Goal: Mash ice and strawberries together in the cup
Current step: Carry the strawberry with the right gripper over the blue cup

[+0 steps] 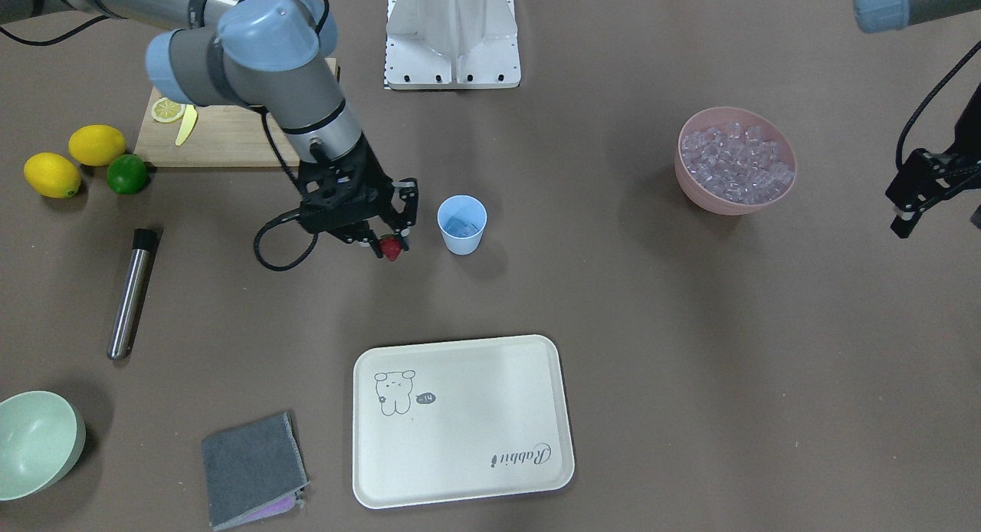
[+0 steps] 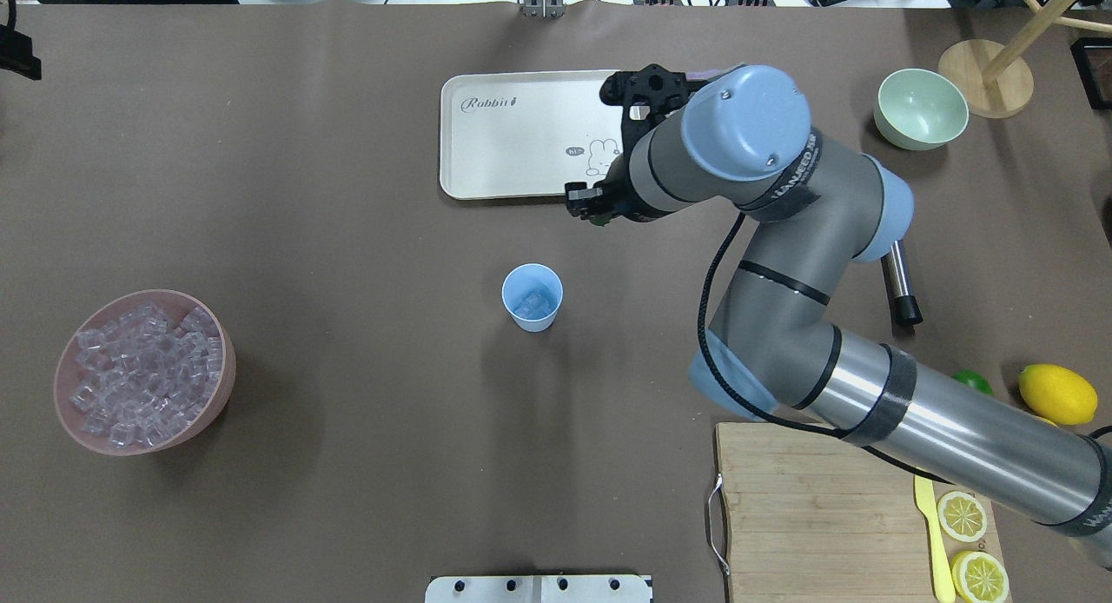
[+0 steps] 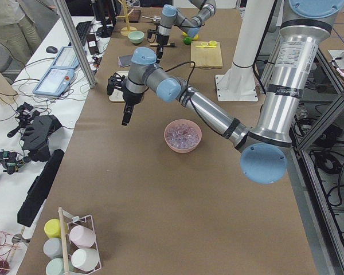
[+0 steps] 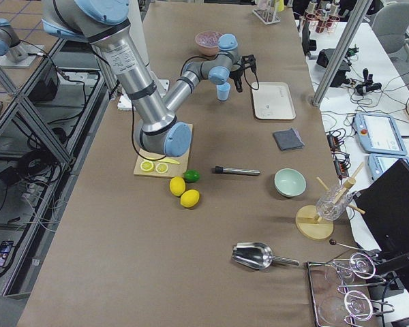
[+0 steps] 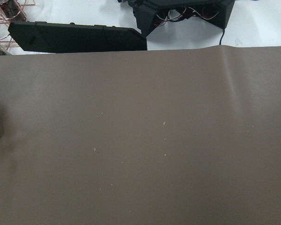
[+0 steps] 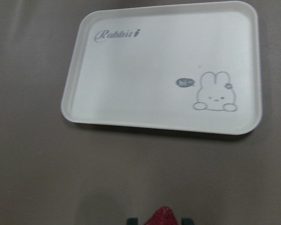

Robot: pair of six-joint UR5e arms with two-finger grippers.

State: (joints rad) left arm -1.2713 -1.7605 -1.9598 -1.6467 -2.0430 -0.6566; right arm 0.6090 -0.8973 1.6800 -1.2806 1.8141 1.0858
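Observation:
My right gripper is shut on a small red strawberry and holds it above the table, a short way beside the light blue cup. The strawberry's tip shows at the bottom of the right wrist view. The cup stands upright mid-table with a few clear ice cubes in its bottom. A pink bowl heaped with ice stands far off. My left gripper hangs above the table near that bowl; it is wide open.
A cream tray lies by the far edge. A steel muddler, two lemons, a lime, a wooden cutting board, a pale green bowl and a grey cloth lie on the right arm's side.

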